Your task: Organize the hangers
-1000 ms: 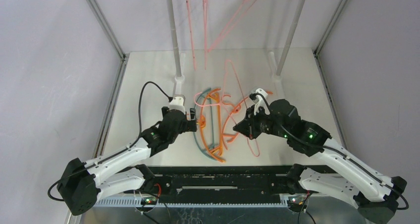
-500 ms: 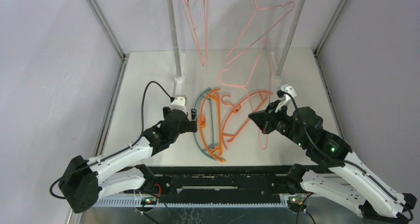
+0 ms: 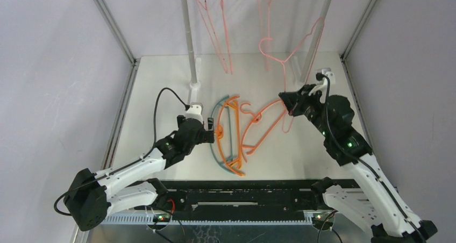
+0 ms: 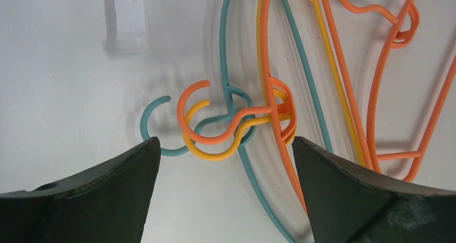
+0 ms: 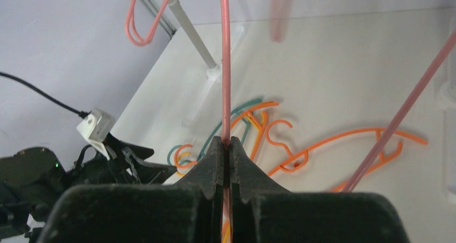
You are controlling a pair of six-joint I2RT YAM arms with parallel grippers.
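The right gripper [image 3: 286,101] is raised at the far right of the table [image 3: 161,81], its jaws pressed together on a thin pink wire hanger [image 3: 294,51]. In the right wrist view, the wire [image 5: 225,65] runs straight up from between the fingertips of that gripper [image 5: 226,143]. The hanger's lower end shows below the fingers. Its upper part reaches towards the rack poles [image 3: 188,33], whose tops and crossbar are cut off by the upper edge of the overhead view. More pink hangers [image 3: 212,33] dangle between the poles. Their hooks are out of frame and the wires overlap, so I count perhaps 2 or 3. The left gripper [image 3: 213,133] sits low at the table's centre with its jaws spread wide and nothing between them. In the left wrist view, the gripper [image 4: 225,143] has its 2 dark fingers flanking a cluster of hooks. The tips do not touch the table. There a teal hanger [image 4: 221,44], an orange hanger [image 4: 263,49] and a yellow hanger [image 4: 334,76] lie stacked flat with their hooks nested. Overhead, the yellow one is hard to separate from the orange. A second orange hanger [image 3: 263,119] lies just to their right, touching the pile.
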